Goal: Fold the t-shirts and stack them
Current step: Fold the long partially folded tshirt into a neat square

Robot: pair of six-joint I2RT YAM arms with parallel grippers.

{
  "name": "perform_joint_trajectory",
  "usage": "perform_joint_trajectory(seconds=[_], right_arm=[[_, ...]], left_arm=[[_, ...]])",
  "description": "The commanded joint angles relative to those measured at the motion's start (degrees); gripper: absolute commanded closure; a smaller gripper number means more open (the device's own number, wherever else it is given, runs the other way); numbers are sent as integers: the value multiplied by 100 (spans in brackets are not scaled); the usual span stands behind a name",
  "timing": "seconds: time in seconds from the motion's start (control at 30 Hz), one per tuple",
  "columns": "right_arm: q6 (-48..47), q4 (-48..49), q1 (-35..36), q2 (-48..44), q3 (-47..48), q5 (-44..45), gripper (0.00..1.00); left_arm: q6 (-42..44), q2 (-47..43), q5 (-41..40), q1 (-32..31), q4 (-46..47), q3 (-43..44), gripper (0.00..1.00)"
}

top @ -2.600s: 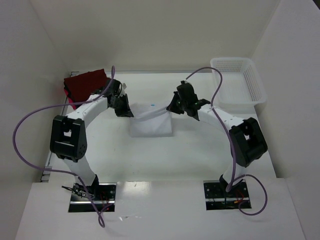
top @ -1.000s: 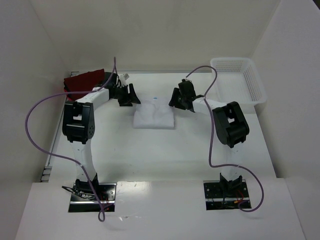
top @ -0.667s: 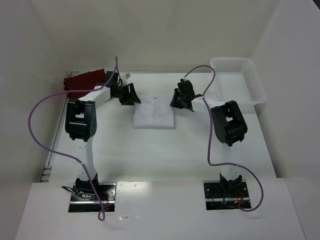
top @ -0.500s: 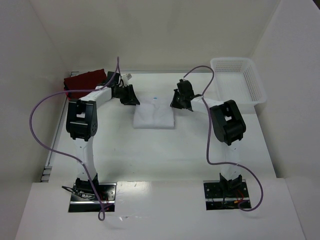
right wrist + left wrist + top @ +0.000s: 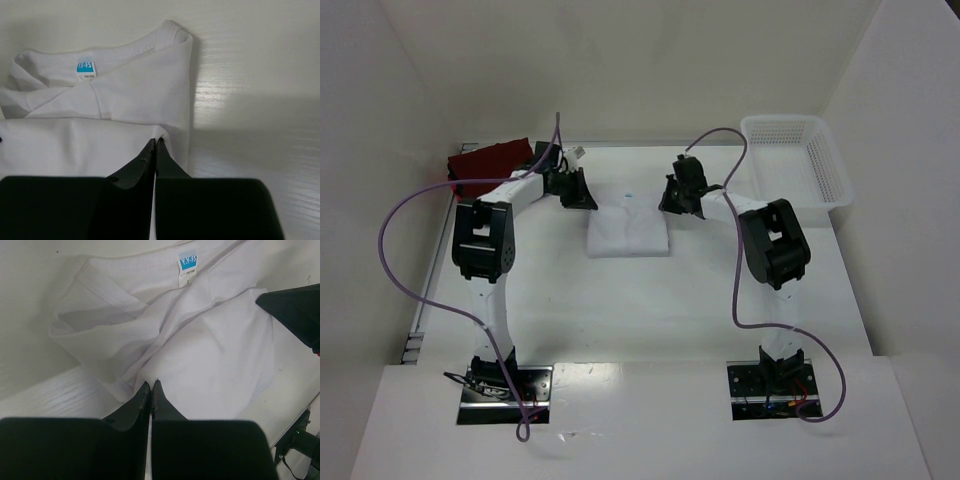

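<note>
At mid-table: the white shirt (image 5: 628,234) is lying on the table (image 5: 620,300), folded into a rough rectangle, and you are seeing it from above with both arms reaching over its far edge.
Label: a blue neck label (image 5: 187,262) is showing face up at the white shirt's far edge, just inside the collar.
Left gripper: your left gripper (image 5: 582,193) is sitting at the white shirt's far left corner. In its wrist view the fingers are pressing together and pinching a fold of the upper layer.
Right gripper: your right gripper (image 5: 672,197) is sitting at the white shirt's far right corner. Its fingers are closing tight on the edge of the top layer, just short of the collar.
Cloth: the upper layer is wrinkling between the two grippers, with creases running toward the left one.
Red shirts: the red shirts (image 5: 488,165) are lying well to the left of the white shirt, beyond your left gripper.
Basket: the basket (image 5: 825,160) is standing well to the right of the white shirt.
</note>
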Motion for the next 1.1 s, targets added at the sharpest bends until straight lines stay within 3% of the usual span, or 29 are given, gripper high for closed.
perform_joint_trajectory(seconds=[0.0, 0.33, 0.7, 0.97, 1.07], right_arm=[[-34, 2, -7, -749, 314, 97, 100], [-34, -51, -7, -1335, 437, 201, 100], [-201, -104, -42, -837, 1275, 322, 100], [-201, -42, -235, -352, 1868, 383, 100], [-254, -42, -358, -69, 2216, 383, 100]], left_arm=[[192, -468, 61, -5, -55, 271, 100], [192, -882, 61, 33, -124, 593, 100], [95, -144, 184, 198, -317, 1724, 100], [25, 784, 288, 215, -554, 3115, 100], [63, 1382, 307, 215, -958, 4172, 100]])
